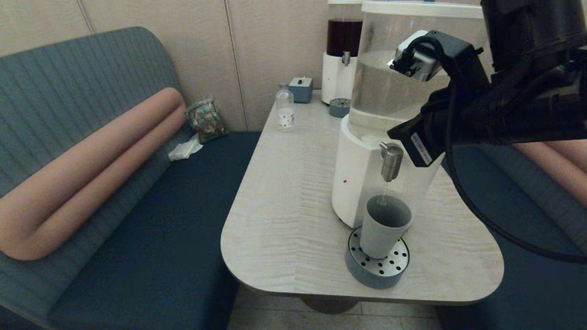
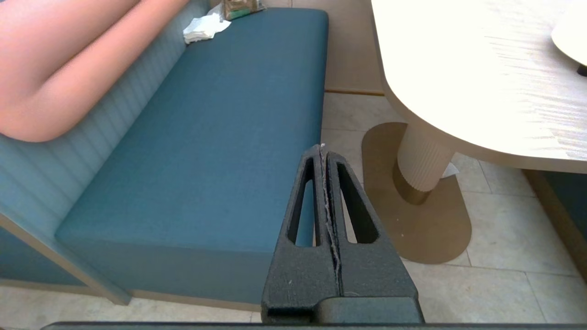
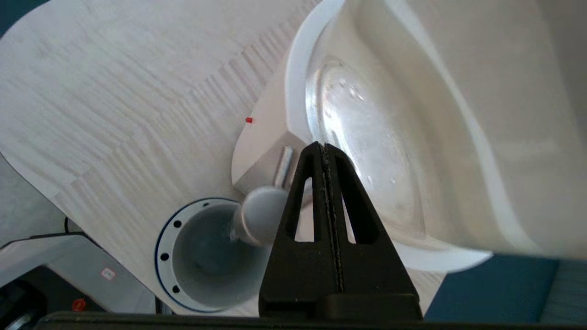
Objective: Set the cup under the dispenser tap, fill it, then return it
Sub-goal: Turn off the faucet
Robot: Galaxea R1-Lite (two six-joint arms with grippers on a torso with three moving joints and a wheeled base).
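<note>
My right claw (image 3: 324, 149), pressed together, hovers beside the dispenser tap (image 1: 390, 161); the cup (image 1: 383, 225) stands directly beneath it

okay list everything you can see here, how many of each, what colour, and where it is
cup: 1, grey-blue, upright on the drip tray below the tap
dispenser tap: 1, brushed steel, front of the big dispenser
big dispenser: 1, white base, clear tank, right side of the table
drip tray: 1, grey-blue with perforated steel top, near table edge
dark-liquid dispenser: 1, white base, far end of the table
second drip tray: 1, grey-blue, before that dispenser
small bottle: 1, clear, dotted label, far left of the table
small box: 1, grey-blue, by the wall
table: 1, pale wood
benches: 2, dark blue, one on each side of the table
right gripper: shut, above the tap
left gripper: shut, low beside the left bench
</note>
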